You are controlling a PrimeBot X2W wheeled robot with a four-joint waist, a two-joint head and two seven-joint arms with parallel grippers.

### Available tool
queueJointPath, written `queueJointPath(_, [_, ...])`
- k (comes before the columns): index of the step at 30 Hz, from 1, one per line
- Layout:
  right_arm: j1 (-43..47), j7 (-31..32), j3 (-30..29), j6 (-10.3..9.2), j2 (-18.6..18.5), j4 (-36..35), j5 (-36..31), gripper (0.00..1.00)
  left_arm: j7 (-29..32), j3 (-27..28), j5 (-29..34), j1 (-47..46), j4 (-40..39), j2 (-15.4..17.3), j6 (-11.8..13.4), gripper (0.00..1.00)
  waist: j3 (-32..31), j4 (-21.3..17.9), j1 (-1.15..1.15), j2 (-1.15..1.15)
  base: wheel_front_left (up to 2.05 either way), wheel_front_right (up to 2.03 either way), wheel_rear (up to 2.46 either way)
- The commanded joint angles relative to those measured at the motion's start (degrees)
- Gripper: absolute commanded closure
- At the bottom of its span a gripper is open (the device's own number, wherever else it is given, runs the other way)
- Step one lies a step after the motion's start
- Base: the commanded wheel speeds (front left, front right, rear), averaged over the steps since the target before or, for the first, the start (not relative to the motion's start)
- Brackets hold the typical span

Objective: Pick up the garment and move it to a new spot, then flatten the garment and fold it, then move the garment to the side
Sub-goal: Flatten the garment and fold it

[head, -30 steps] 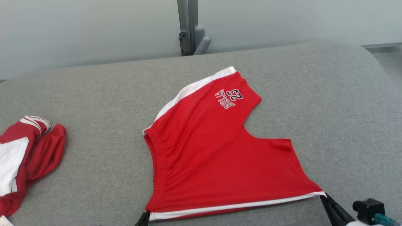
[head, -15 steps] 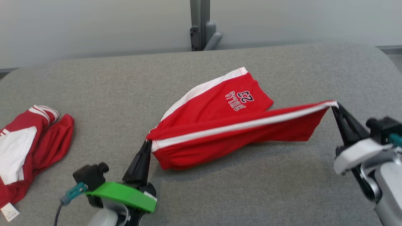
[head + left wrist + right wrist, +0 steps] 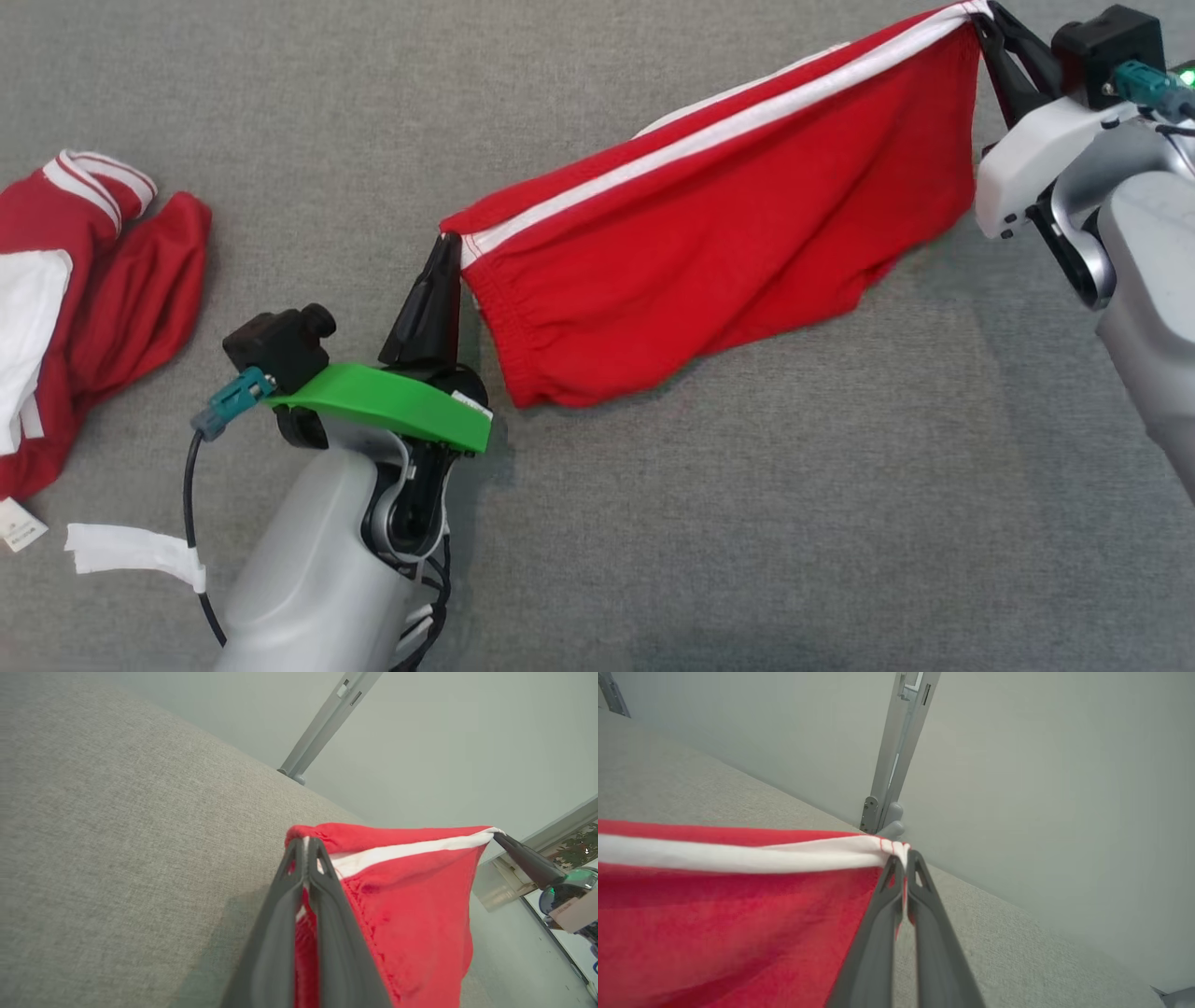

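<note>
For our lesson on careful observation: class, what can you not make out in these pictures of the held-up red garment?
Head view: the far face of the red garment, hidden by its own near layer.
Head view: part of the second garment, cut off by the left edge.
Head view: any wording on the white tag, too small.

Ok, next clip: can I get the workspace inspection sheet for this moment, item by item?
Surface: grey fabric surface, flat.
Job's things: red shorts with a white stripe, lifted and stretched between both grippers; whether the low edge touches the surface is unclear.
Clutter: red and white garment crumpled at the left; white strip near the left forearm.
Grippers: left gripper, jaws shut on one corner of the shorts; right gripper, jaws shut on the other corner.
Cables: black cable looping from the left wrist camera.
Surroundings: pale wall and metal post behind.
</note>
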Motion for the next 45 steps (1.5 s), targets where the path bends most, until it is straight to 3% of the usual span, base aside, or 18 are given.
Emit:
queueJointPath(1, [-2.65, -0.60, 0.56, -0.10, 0.16, 3.11, -0.06, 1.00, 0.00, 0.61, 1.31, -1.70, 0.42, -0.26, 0.21, 1.00, 7.52, 6.41, 0.00, 0.00, 0.00, 0.00, 0.00])
queueJointPath(6, [-6.84, -1.54, 2.21, -0.10, 1.65, 11.07, 0.16, 0.98, 0.00, -0.05, 2.81, -3.26, 1.68, -1.12, 0.20, 1.00, 8.43, 7.33, 0.00, 0.00, 0.00, 0.00, 0.00])
queueJointPath(7, [-7.47, -2.27, 1.85, -0.10, 2.05, 12.39, 0.47, 0.34, 0.00, -0.77, 2.83, -3.30, 1.84, -1.25, 0.20, 0.64, 8.42, 7.32, 0.00, 0.00, 0.00, 0.00, 0.00])
queueJointPath(8, [-8.14, -3.03, 1.43, -0.10, 2.54, 13.63, 0.48, 0.00, 0.00, -0.42, 2.07, -3.30, 1.71, -1.35, 0.20, 0.00, 8.42, 7.20, 0.00, 0.00, 0.00, 0.00, 0.00])
queueJointPath(15, [-8.41, -7.62, -1.82, -0.09, 4.81, 17.78, 1.91, 0.00, 0.00, 2.63, 7.47, -1.29, -0.34, -1.56, 0.20, 0.00, 6.65, 5.06, 0.00, 0.00, 0.00, 0.00, 0.00])
queueJointPath(24, [2.49, -8.25, -3.70, -0.09, 5.78, 14.30, 10.09, 0.00, 0.00, 6.38, 12.87, 4.90, -3.23, -1.67, 0.20, 0.00, 3.44, 3.19, 0.00, 0.00, 0.00, 0.00, 0.00])
queueJointPath(31, [8.98, -7.01, -1.13, -0.09, 7.16, 15.87, 14.93, 0.00, 0.00, 7.24, 14.92, 7.96, -3.63, -1.65, 0.19, 0.00, 2.44, 3.01, 0.00, 0.00, 0.00, 0.00, 0.00])
queueJointPath(32, [9.30, -6.34, -0.60, -0.08, 7.68, 16.19, 15.67, 0.13, 0.00, 7.12, 15.04, 8.15, -3.56, -1.65, 0.19, 0.00, 2.37, 3.07, 0.00, 0.00, 0.00, 0.00, 0.00])
queueJointPath(33, [9.68, -5.76, -0.05, -0.04, 8.17, 16.37, 16.36, 0.44, 0.00, 6.85, 15.15, 8.20, -3.63, -1.66, 0.19, 0.00, 2.32, 3.13, 0.00, 0.00, 0.00, 0.00, 0.00])
queueJointPath(34, [9.97, -5.51, 0.46, -0.04, 8.66, 16.38, 16.90, 0.90, 0.00, 6.66, 15.07, 8.29, -3.65, -1.67, 0.19, 0.00, 2.21, 3.18, 0.00, 0.00, 0.00, 0.00, 0.00])
queueJointPath(35, [10.24, -5.18, 0.88, -0.03, 9.07, 16.36, 17.75, 1.00, 0.00, 6.52, 15.02, 8.37, -3.63, -1.66, 0.19, 0.00, 2.09, 3.20, 0.00, 0.00, 0.00, 0.00, 0.00])
queueJointPath(45, [14.52, -7.61, -0.33, -0.12, 9.05, 17.76, 23.42, 1.00, 0.00, 5.49, 16.82, 11.12, -2.78, -1.64, 0.19, 0.00, -4.66, 1.30, 0.00, 0.00, 0.00, 0.00, 0.00])
